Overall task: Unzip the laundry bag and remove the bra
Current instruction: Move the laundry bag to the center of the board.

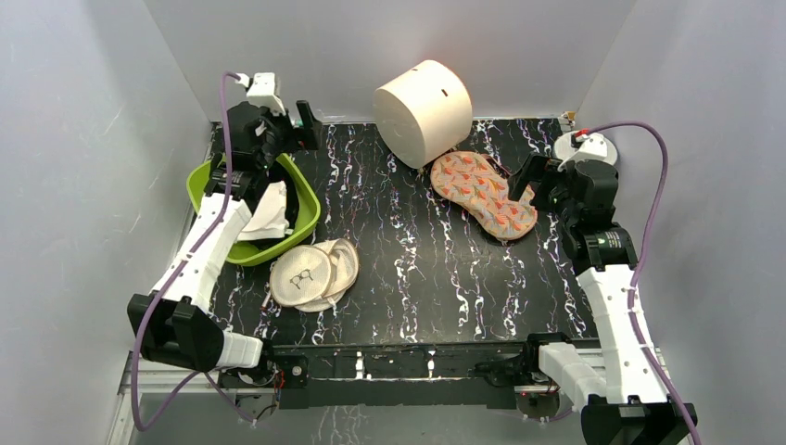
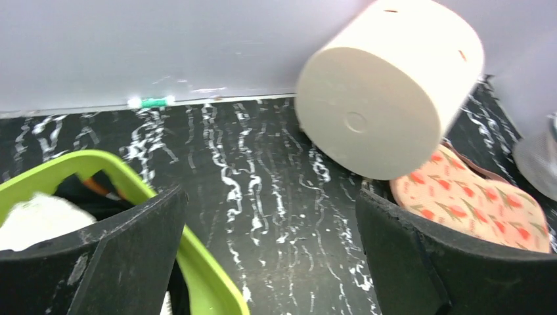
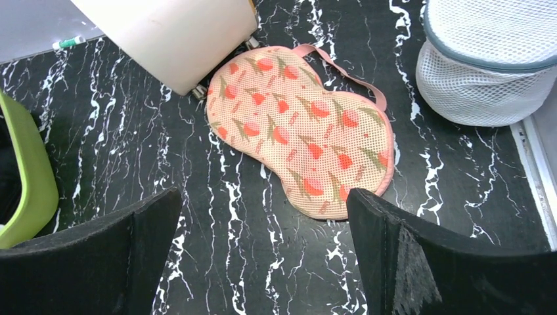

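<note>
The laundry bag (image 1: 482,193) lies closed and flat on the black marbled table at the back right, peach with orange-red flowers; a pink strap trails from its far end. It also shows in the right wrist view (image 3: 302,128) and at the right edge of the left wrist view (image 2: 479,203). The bra is hidden. My right gripper (image 1: 531,178) (image 3: 263,197) is open and empty, hovering just right of and in front of the bag's near end. My left gripper (image 1: 295,130) (image 2: 269,197) is open and empty above the far rim of a green bowl, far from the bag.
A cream cylinder (image 1: 424,111) lies on its side, touching the bag's far end. The green bowl (image 1: 243,255) holds white cloth (image 1: 269,213). Beige discs (image 1: 310,273) lie in front of it. A white mesh basket (image 1: 586,146) (image 3: 486,65) stands at the back right.
</note>
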